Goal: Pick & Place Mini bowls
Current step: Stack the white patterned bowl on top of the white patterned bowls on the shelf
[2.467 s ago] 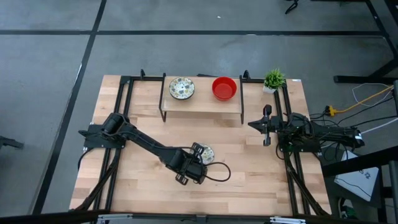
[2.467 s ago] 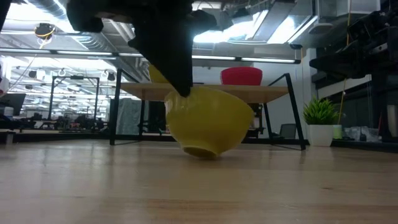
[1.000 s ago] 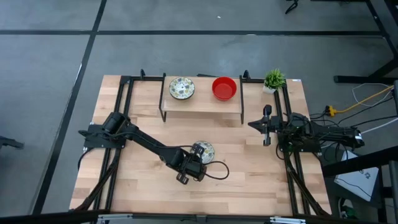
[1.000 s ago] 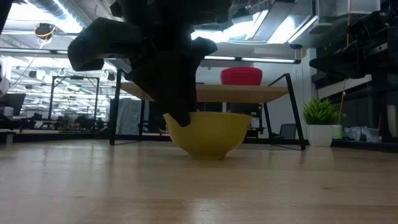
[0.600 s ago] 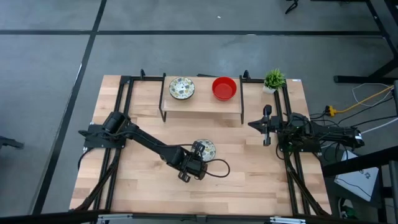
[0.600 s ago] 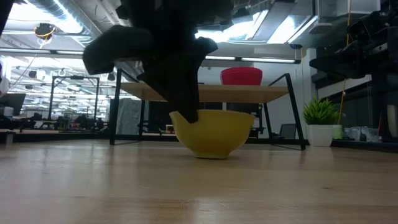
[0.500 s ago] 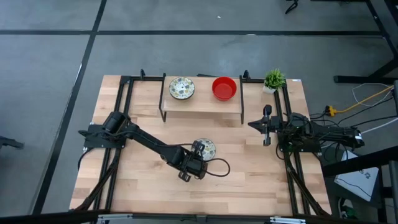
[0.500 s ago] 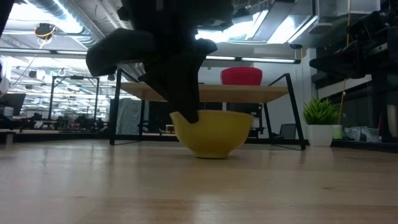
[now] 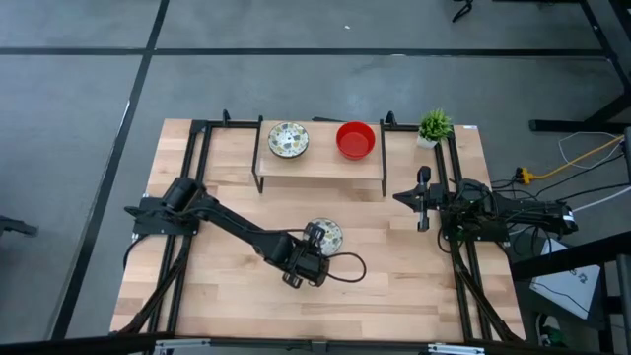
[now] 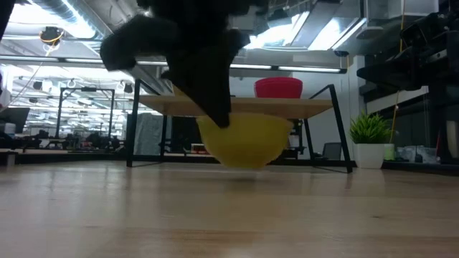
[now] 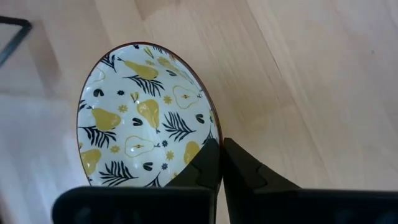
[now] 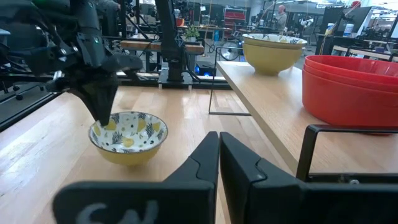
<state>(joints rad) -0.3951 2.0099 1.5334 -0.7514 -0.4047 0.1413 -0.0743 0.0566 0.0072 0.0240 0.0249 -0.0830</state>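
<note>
the left tool pinches the near rim of the patterned bowl, lifted just off the wooden surface. a one-sided grip on glossy, curved ceramic could let it tilt and slip. the right tool, fingers together and empty, waits well apart beside the shelf.
</note>
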